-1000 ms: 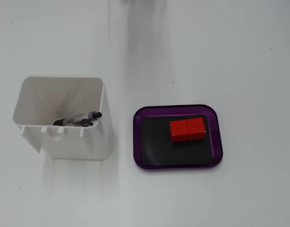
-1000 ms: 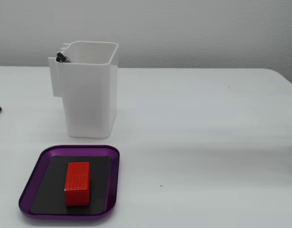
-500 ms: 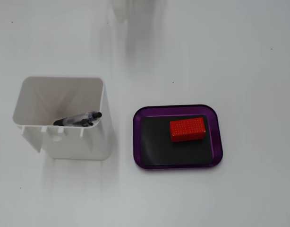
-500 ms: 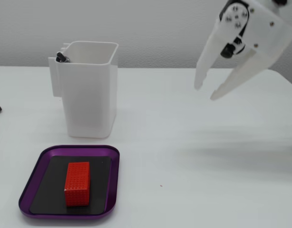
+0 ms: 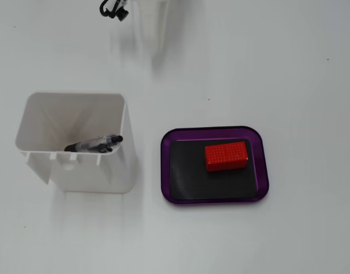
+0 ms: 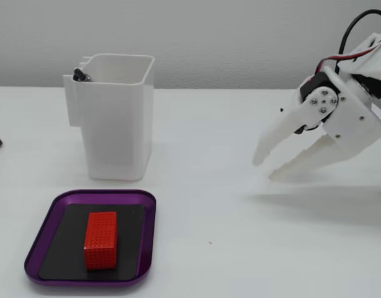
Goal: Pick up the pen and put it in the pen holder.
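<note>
A white rectangular pen holder (image 5: 95,178) stands at the left in a fixed view and at the back left in the other (image 6: 119,118). A clear pen with a black tip (image 5: 95,144) lies inside it, leaning against the wall; only its end shows over the rim in the side-on fixed view (image 6: 80,74). My white gripper (image 6: 267,169) is at the right, well away from the holder, just above the table, jaws apart and empty. From above it shows only as a blurred white shape (image 5: 154,40) at the top edge.
A purple tray (image 5: 215,132) with a black liner holds a red block (image 5: 226,156), to the right of the holder; in the side-on view the tray (image 6: 147,239) and block (image 6: 101,239) are in front. A black cable (image 5: 113,8) is at the top.
</note>
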Controlling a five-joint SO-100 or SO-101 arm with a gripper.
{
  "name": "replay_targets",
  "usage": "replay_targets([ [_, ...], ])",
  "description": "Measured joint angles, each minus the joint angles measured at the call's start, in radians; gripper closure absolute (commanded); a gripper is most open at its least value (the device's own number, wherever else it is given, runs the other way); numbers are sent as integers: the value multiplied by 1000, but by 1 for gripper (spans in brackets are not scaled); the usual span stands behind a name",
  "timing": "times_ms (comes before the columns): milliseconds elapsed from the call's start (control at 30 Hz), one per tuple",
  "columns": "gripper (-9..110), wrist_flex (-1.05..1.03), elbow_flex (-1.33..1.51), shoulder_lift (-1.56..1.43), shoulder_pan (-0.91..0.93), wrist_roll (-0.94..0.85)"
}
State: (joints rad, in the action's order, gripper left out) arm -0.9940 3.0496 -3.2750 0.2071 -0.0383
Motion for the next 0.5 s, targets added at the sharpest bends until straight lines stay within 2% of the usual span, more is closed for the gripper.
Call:
replay_targets([
  [100, 96, -72, 26, -61, -5, 0],
  [200, 102, -141, 32, -69, -8, 0],
  [500, 102, -219, 34, -69, -8, 0],
])
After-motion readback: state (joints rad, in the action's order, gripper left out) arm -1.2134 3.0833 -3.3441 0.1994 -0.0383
